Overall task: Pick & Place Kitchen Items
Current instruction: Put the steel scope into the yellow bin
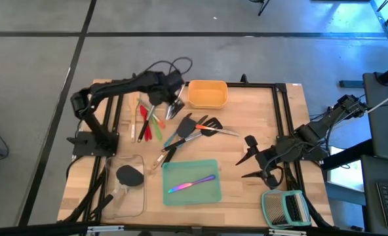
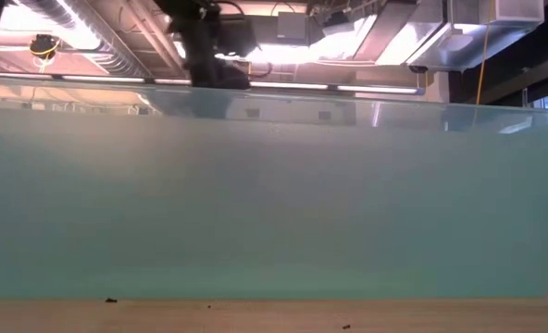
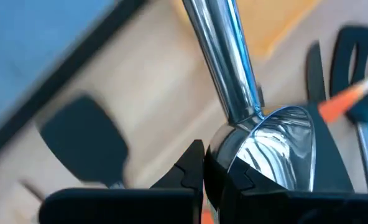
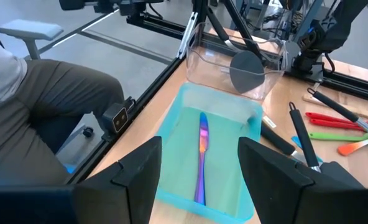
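Note:
My left gripper (image 1: 168, 105) is at the far left of the table, next to the yellow tray (image 1: 207, 94), shut on a steel scoop (image 3: 271, 149). Below it lie red and green handled tools (image 1: 151, 122) and a pile of black spatulas and a slotted turner (image 1: 195, 128). An iridescent knife (image 1: 193, 185) lies flat in the teal tray (image 1: 210, 196). A black spatula head (image 1: 130, 175) lies in the clear tray (image 1: 115, 196). My right gripper (image 1: 254, 162) is open and empty at the right, pointing toward the teal tray. My left gripper pinches the steel scoop by its bowl end (image 3: 234, 155), just below where the handle joins, between its two fingers (image 3: 184, 174). The shiny handle (image 3: 221, 56) sticks out ahead past the fingertips. The scoop shows above the table and a black spatula (image 3: 84, 143).
A green-framed slatted rack (image 1: 286, 208) stands at the near right corner. The teal tray's wall (image 2: 274, 194) fills the low view. A seated person (image 4: 41, 106) shows beyond the table's near edge in the right wrist view. Bare wood lies between the pile and my right gripper.

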Robot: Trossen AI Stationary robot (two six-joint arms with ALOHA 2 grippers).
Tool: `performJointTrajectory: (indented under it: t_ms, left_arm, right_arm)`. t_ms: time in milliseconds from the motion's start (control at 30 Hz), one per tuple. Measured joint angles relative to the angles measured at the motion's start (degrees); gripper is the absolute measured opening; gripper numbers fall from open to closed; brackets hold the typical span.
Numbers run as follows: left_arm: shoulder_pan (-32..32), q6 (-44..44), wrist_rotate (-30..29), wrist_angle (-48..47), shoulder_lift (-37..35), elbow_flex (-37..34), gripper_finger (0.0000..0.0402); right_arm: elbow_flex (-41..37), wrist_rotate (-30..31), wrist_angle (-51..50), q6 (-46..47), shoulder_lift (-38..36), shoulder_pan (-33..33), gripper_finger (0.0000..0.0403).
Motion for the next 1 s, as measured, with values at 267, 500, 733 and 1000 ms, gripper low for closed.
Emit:
performJointTrajectory:
  t_ms: [267, 500, 733, 1000]
  left_arm:
    - [2.2, 16.3, -1.7, 0.1, 13.7, 21.1, 0.0005]
    - [4.9, 28.7, 0.4, -0.2, 25.5, 35.5, 0.0005]
    - [7.2, 34.7, 8.4, -0.3, 32.1, 41.2, 0.0005]
    - [7.4, 36.9, 14.3, -2.4, 35.6, 41.4, 0.0005]
  right_arm:
    - [0.0, 0.0, -1.5, 1.5, 0.0, 0.0, 0.0216]
    - [0.0, 0.1, -4.2, 3.5, 0.3, 1.9, 0.0216]
    - [0.0, 0.1, -4.3, 3.6, 0.3, 4.0, 0.0216]
    - [0.0, 1.9, -4.3, 3.4, 0.3, 4.1, 0.0216]
